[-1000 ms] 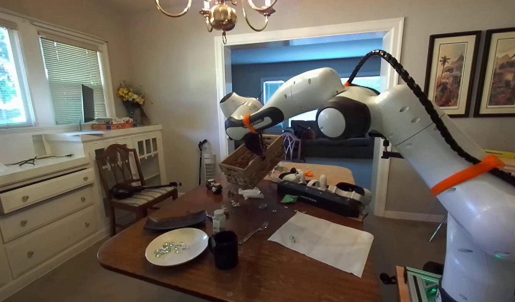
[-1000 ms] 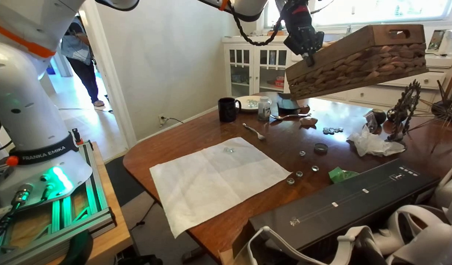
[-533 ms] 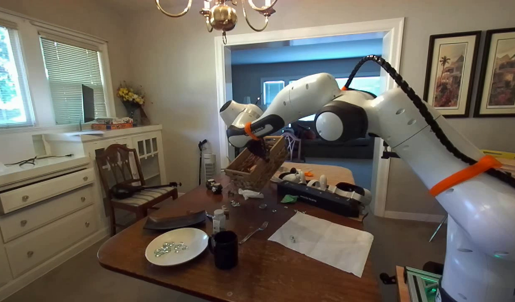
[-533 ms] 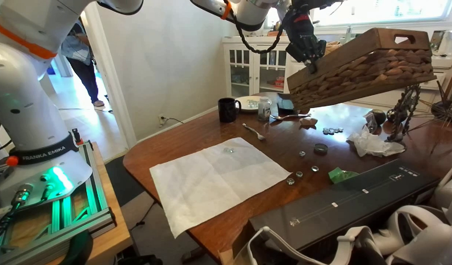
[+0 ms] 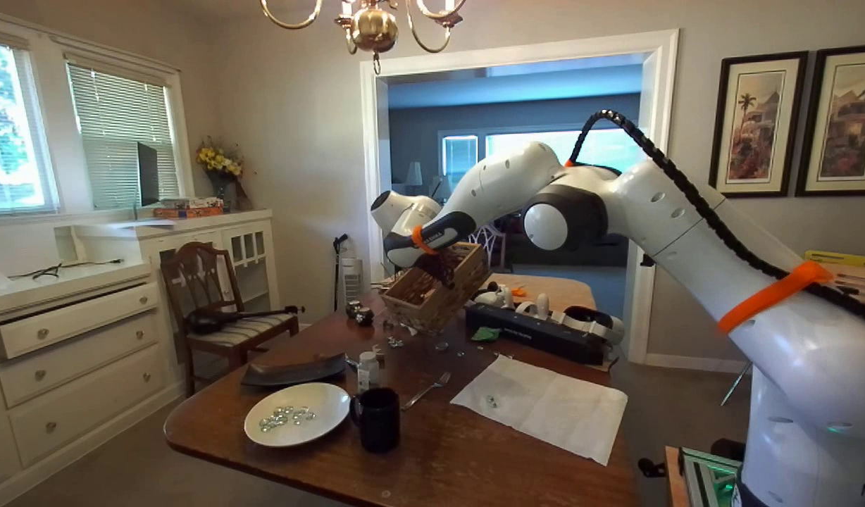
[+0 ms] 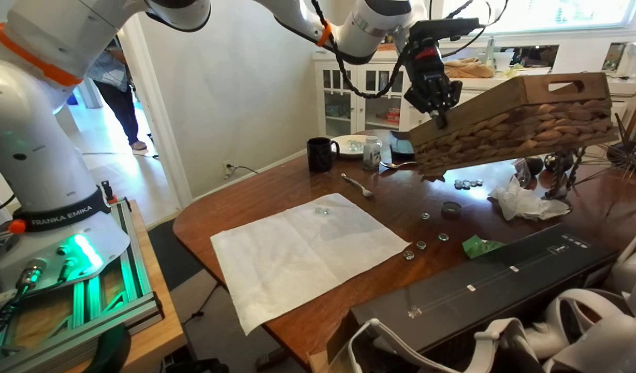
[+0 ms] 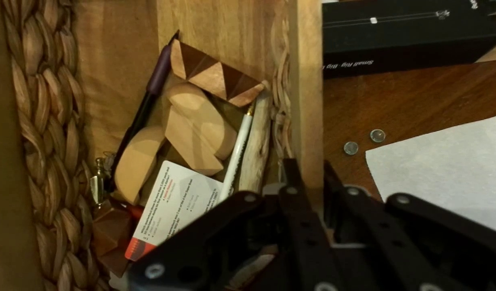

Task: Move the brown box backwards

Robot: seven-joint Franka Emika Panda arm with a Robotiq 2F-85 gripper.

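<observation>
The brown box (image 5: pixel 439 306) hangs tilted over the far part of the table (image 5: pixel 468 461) from where I stand, left of the long black box (image 5: pixel 534 334). The claw (image 7: pixel 307 171) is clamped on 1 of the brown box's wooden walls. A white card (image 7: pixel 179 198) lies inside. A white plate (image 5: pixel 332 405) and black mug (image 5: pixel 381 422) sit at the near end.

In the wrist view, a card (image 7: pixel 172 198) left of the claw (image 7: pixel 307 169) carries "quarterback", "5,000 yards" and "Super Bowl"; its finer print blurs. Ahead and right of the claw, a black carton (image 7: pixel 405 42) bears an upside-down "Small Rig". In an exterior view, lower than the claw, the base collar (image 6: pixel 61 211) says "FRANKA EMIKA".
</observation>
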